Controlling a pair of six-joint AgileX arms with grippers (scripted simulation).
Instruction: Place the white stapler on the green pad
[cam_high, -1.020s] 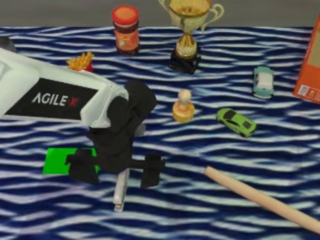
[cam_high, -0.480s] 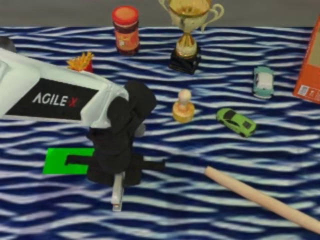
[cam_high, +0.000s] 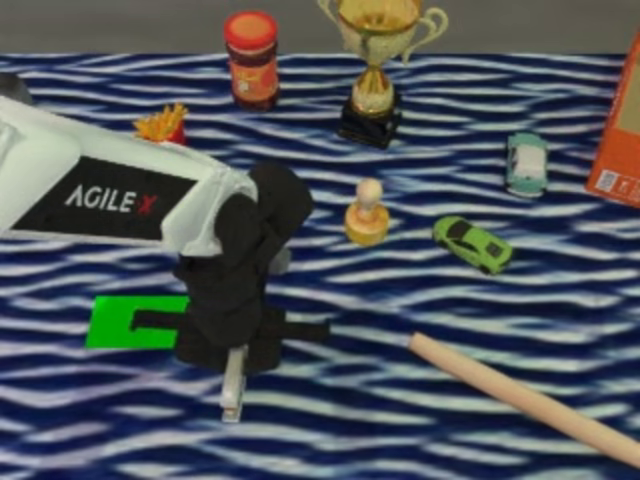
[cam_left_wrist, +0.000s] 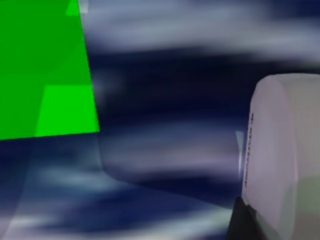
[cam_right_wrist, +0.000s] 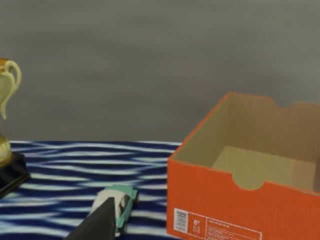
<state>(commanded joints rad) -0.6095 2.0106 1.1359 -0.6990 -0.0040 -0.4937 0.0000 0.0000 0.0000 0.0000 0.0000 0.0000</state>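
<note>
Top view takes in the whole blue-and-white wave-patterned tabletop (cam_high: 420, 420), and the biggest thing on it is my left arm (cam_high: 110, 190), white with a black AgileX panel, reaching in from the left edge and bending down at its black wrist. The left gripper (cam_high: 234, 345) points straight down at the tabletop with its jaws drawn in tight on the white stapler (cam_high: 233, 390). The stapler's long axis runs nearly straight toward and away from the near edge, its free end poking out below the gripper toward the near edge; the rest is hidden under the black fingers. It sits just to the right of the green pad (cam_high: 115, 322), whose right part is covered by the gripper.

Left wrist view shows what the overhead camera cannot: the stapler's (cam_left_wrist: 285, 155) pale rounded body close up beside the gripper's dark finger (cam_left_wrist: 242, 222), and the green pad (cam_left_wrist: 45, 70) apart from it across a strip of cloth.

Right wrist view alone looks inside the open orange cardboard box (cam_right_wrist: 245, 200), with the teal toy car (cam_right_wrist: 117, 205) beside it; the right gripper's state cannot be told from there
</note>
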